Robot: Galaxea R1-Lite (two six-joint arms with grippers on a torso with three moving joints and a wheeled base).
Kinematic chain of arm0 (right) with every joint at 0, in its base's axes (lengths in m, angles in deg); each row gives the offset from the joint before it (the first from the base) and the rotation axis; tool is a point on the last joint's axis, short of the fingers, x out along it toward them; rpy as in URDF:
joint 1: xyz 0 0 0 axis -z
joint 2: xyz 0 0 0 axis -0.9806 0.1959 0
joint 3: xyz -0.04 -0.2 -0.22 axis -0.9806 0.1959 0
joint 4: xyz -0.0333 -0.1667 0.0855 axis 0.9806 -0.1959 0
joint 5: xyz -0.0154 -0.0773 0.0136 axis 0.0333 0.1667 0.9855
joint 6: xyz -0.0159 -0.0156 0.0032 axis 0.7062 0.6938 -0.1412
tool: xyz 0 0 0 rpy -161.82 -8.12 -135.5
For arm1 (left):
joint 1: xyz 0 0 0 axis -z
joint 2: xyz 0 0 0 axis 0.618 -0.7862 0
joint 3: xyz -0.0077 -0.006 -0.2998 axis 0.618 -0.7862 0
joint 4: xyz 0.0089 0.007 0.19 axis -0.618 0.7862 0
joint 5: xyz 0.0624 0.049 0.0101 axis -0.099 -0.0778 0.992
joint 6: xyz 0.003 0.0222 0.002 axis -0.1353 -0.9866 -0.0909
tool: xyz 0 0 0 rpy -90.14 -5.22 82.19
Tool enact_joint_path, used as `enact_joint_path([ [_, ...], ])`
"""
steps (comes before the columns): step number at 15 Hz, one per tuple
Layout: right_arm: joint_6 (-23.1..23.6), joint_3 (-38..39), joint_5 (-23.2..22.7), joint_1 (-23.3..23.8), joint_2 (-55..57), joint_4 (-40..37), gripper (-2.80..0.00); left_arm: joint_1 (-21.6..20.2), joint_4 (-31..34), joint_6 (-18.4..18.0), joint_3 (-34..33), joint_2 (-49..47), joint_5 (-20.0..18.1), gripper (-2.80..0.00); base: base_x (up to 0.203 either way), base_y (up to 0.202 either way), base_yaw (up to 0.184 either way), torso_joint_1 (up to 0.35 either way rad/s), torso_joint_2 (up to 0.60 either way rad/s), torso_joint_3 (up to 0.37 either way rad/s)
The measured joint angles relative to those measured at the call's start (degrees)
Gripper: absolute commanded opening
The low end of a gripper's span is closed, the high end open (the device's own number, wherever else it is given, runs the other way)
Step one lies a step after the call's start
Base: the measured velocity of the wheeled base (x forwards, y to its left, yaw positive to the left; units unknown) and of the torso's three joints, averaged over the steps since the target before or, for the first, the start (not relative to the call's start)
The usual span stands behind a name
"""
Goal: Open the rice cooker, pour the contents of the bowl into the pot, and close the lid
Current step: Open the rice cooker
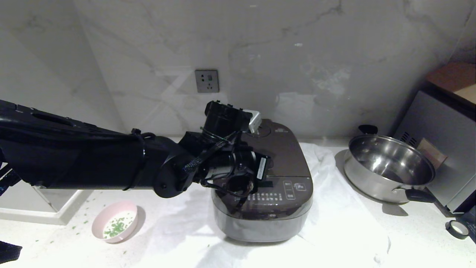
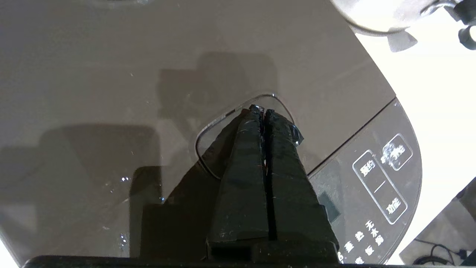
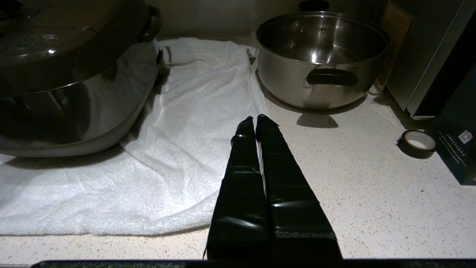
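Note:
The dark brown-grey rice cooker (image 1: pixel 286 208) stands on a white towel with its lid (image 1: pixel 286 152) down, so the pot is hidden. My left gripper (image 2: pixel 263 110) is shut and empty. Its tips rest on the outlined release button (image 2: pixel 212 137) at the lid's front edge, beside the control panel (image 2: pixel 375 178). In the head view the left gripper (image 1: pixel 248 183) points down at the lid's front. The pale pink bowl (image 1: pixel 97 222) sits on the counter to the cooker's left, with green contents (image 1: pixel 118 225) inside. My right gripper (image 3: pixel 254 119) hovers shut and empty over the counter, right of the cooker (image 3: pixel 67 74).
A shiny steel pan (image 1: pixel 386 167) with black handles stands right of the cooker. A roll of tape (image 1: pixel 456 229) lies near a dark appliance at the far right. The white towel (image 1: pixel 334 230) spreads under and around the cooker. Green bits are scattered near the bowl.

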Motion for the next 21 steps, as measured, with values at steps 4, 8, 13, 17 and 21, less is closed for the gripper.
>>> enact_joint_path([
  [4,0.00,0.00,0.03,0.00,0.00,0.00,-2.80,0.05,-0.22,-0.23,-1.02,-0.23,-0.20,-2.80,0.000,0.000,0.000,0.000,0.00,0.000],
  [8,-0.01,0.00,0.03,0.00,0.00,0.00,-2.80,0.05,-0.34,-0.20,-1.09,-0.67,-0.20,-2.80,0.000,0.000,0.000,0.000,0.00,0.000],
  [13,-0.01,0.00,0.01,0.05,0.00,0.00,-2.80,1.01,-0.22,-0.03,-1.30,-0.64,0.11,-2.80,0.000,0.000,0.000,0.000,0.00,0.000],
  [17,0.00,0.00,0.03,0.05,0.00,-0.02,-2.80,1.87,-0.11,-0.04,-1.29,-0.57,0.82,-2.80,0.000,0.000,0.000,0.000,0.00,0.000],
  [21,0.00,0.00,0.03,0.05,0.00,0.00,-2.80,2.34,-0.13,-0.11,-1.04,-0.90,1.85,-2.80,0.000,0.000,0.000,0.000,0.00,0.000],
])
